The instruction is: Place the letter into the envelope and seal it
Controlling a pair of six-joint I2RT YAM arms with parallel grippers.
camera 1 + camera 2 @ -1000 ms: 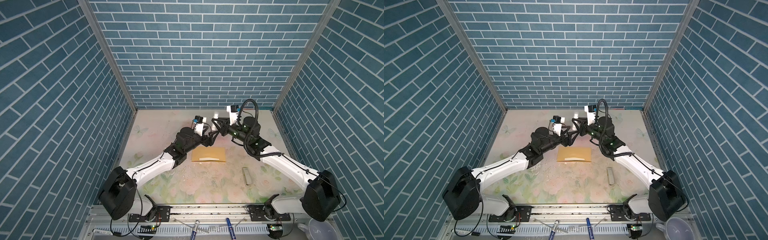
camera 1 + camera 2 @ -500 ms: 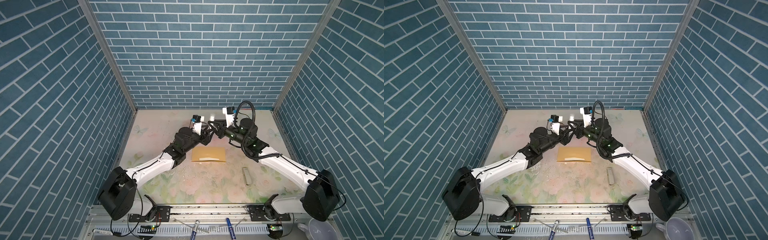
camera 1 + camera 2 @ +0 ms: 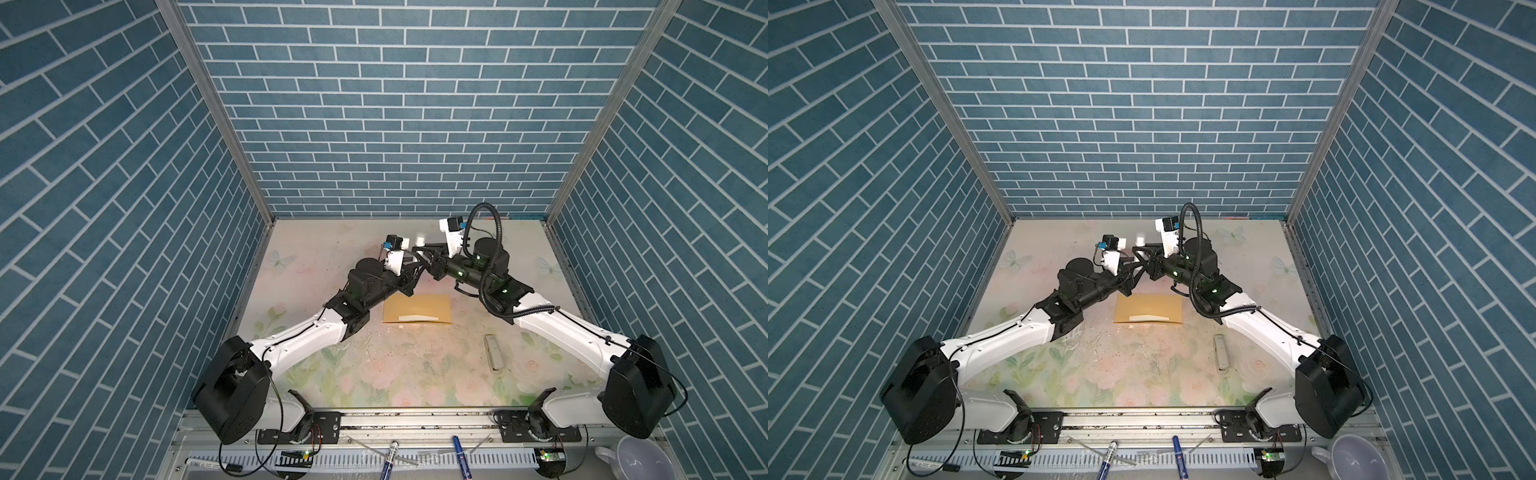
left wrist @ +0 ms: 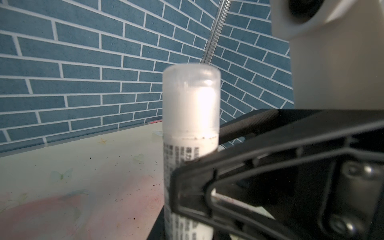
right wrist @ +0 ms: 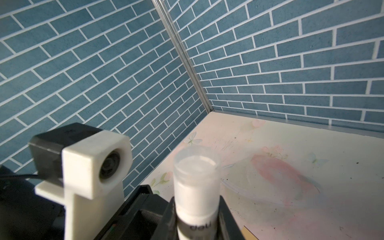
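Note:
The mustard-yellow envelope (image 3: 417, 306) (image 3: 1148, 305) lies flat mid-table, a pale strip along its front edge; one corner (image 5: 250, 234) shows in the right wrist view. The letter is out of view. Behind the envelope, both grippers meet in the air on an upright white glue stick (image 3: 420, 240) (image 3: 1140, 240) with a frosted cap (image 4: 191, 97) (image 5: 196, 166). My right gripper (image 3: 423, 252) (image 5: 196, 220) is shut on the stick just under the cap. My left gripper (image 3: 412, 266) (image 4: 187, 230) is closed on its lower body.
A pale oblong bar (image 3: 493, 352) lies on the floral mat to the right of the envelope. Markers (image 3: 390, 455) rest on the front rail and a white mug (image 3: 636, 457) stands at the front right corner. Blue brick walls enclose three sides.
My right arm has carried the glue stick leftward to the left gripper. The left jaws, wide a second ago, have closed onto the stick.

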